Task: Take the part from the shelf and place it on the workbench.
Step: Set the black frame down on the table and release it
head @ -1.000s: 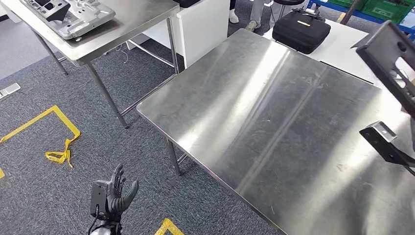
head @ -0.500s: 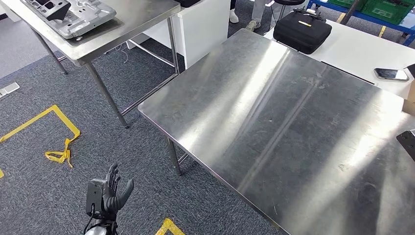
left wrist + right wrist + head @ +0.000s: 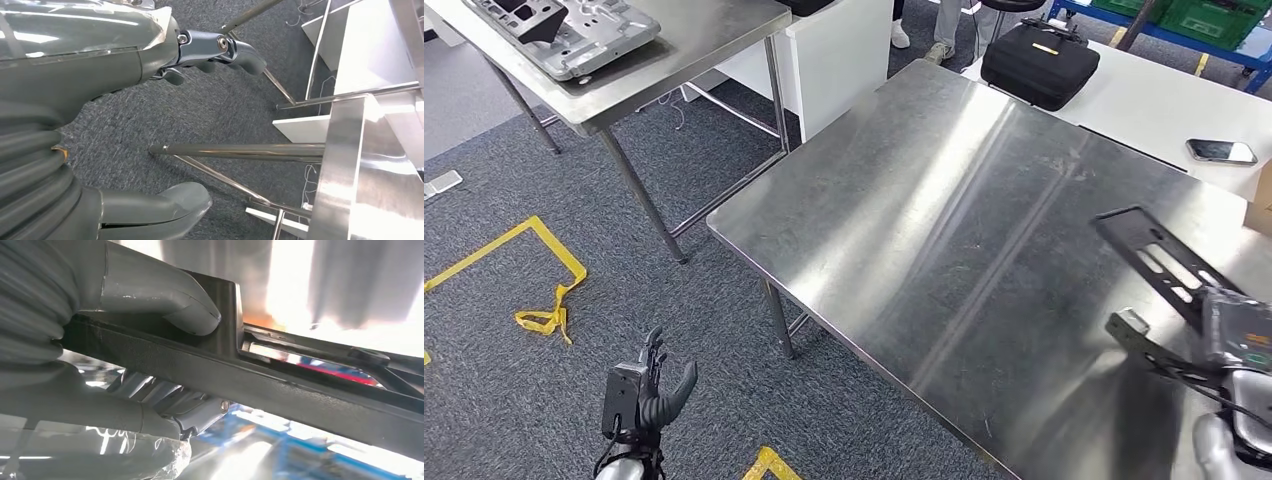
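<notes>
A black metal bracket part [image 3: 1162, 262] with slots hangs over the right side of the steel workbench [image 3: 944, 230], held by my right hand [image 3: 1239, 345] at the lower right. In the right wrist view the thumb [image 3: 165, 295] and fingers clamp the part's dark bar [image 3: 260, 385]. Whether the part touches the tabletop I cannot tell. My left hand [image 3: 642, 395] hangs low beside the bench over the carpet, its fingers apart and nothing in it; the left wrist view shows its fingers [image 3: 220, 50] above the grey floor.
A black case [image 3: 1039, 62] and a phone [image 3: 1221, 151] lie on the white table behind the bench. A second steel table [image 3: 704, 35] at the upper left carries a grey cast part [image 3: 564, 35]. Yellow tape [image 3: 534, 270] marks the carpet.
The part, high at the right edge a second ago and almost out of view half a second ago, now sits lower over the bench's right side with my right hand. The left hand barely moved.
</notes>
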Robot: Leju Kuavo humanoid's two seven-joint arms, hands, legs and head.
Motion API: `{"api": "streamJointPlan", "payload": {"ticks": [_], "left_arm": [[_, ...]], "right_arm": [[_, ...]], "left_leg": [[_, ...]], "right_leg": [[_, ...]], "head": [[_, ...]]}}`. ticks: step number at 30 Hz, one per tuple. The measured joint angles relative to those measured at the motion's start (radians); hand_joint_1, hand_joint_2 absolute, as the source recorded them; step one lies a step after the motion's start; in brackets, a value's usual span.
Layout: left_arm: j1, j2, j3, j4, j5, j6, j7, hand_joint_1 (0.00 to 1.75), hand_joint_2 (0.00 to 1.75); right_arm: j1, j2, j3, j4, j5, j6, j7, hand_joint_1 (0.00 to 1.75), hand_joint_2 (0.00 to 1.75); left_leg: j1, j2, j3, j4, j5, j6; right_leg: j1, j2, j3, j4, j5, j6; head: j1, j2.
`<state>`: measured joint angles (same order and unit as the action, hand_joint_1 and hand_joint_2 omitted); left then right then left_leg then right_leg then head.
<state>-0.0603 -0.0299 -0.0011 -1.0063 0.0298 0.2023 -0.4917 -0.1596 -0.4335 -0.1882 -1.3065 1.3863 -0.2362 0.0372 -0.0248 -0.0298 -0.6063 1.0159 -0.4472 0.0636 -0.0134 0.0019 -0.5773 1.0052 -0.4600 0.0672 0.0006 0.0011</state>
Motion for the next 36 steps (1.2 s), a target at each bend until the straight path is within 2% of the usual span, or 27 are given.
{"api": "streamJointPlan", "payload": {"ticks": [6,9,22,26,29,30,33,36], "left_arm": [[-0.022,-0.024,-0.029,0.0,-0.018,0.008,-0.033,0.0,1.75],[-0.03,-0.036,-0.042,0.0,-0.025,0.018,-0.04,0.0,1.75],[-0.036,-0.043,-0.051,0.001,-0.027,0.021,-0.045,0.0,1.75],[-0.042,-0.042,-0.058,0.007,-0.006,-0.034,-0.018,0.0,1.75],[-0.058,-0.04,-0.078,0.023,0.0,-0.055,-0.011,0.0,1.75],[-0.064,-0.04,-0.084,0.029,0.0,-0.051,-0.011,0.0,1.31],[-0.077,-0.037,-0.097,0.048,0.001,-0.036,-0.002,0.0,0.0],[-0.079,-0.03,-0.104,0.059,0.002,-0.033,0.023,0.0,0.0]], "right_arm": [[-0.078,0.106,0.162,0.042,0.077,0.057,-0.031,1.75,1.75],[-0.096,0.14,0.208,0.055,0.086,0.061,-0.028,1.75,1.75],[-0.12,0.175,0.25,0.084,0.088,0.063,-0.025,1.75,1.75],[-0.13,0.186,0.261,0.095,0.091,0.062,-0.042,1.75,1.75],[-0.153,0.211,0.287,0.123,0.107,0.06,-0.049,0.44,0.44],[-0.16,0.221,0.298,0.132,0.113,0.06,-0.048,0.0,0.0],[-0.176,0.247,0.327,0.159,0.123,0.057,-0.041,0.0,0.0],[-0.188,0.262,0.337,0.177,0.118,0.058,-0.028,0.0,0.0]], "left_leg": [[0.001,-0.001,0.0,0.0,0.001,0.0],[0.001,-0.003,0.0,0.0,0.001,0.0],[-0.001,-0.003,-0.001,0.0,0.0,0.0],[-0.001,-0.002,-0.001,0.0,0.0,0.0],[0.0,-0.001,0.0,0.0,0.0,0.0],[0.0,-0.001,0.0,0.0,0.0,0.0],[0.0,-0.001,0.0,0.0,0.001,0.0],[0.0,-0.002,0.0,0.0,0.001,0.0]], "right_leg": [[0.0,0.0,0.0,0.001,0.0,0.0],[0.0,-0.001,0.0,0.001,0.0,0.0],[-0.001,-0.001,0.0,0.0,0.0,0.0],[-0.001,-0.001,0.0,0.0,0.0,0.0],[-0.001,-0.001,0.001,0.0,0.0,0.0],[-0.001,0.0,0.001,0.0,0.0,0.0],[-0.001,-0.001,0.001,0.0,0.0,0.0],[-0.001,-0.001,0.001,0.0,0.0,0.0]], "head": [[0.0,0.0],[0.0,0.0],[0.0,0.0],[0.0,0.0],[0.0,0.0],[0.0,0.0],[0.0,0.0],[0.0,0.0]]}}
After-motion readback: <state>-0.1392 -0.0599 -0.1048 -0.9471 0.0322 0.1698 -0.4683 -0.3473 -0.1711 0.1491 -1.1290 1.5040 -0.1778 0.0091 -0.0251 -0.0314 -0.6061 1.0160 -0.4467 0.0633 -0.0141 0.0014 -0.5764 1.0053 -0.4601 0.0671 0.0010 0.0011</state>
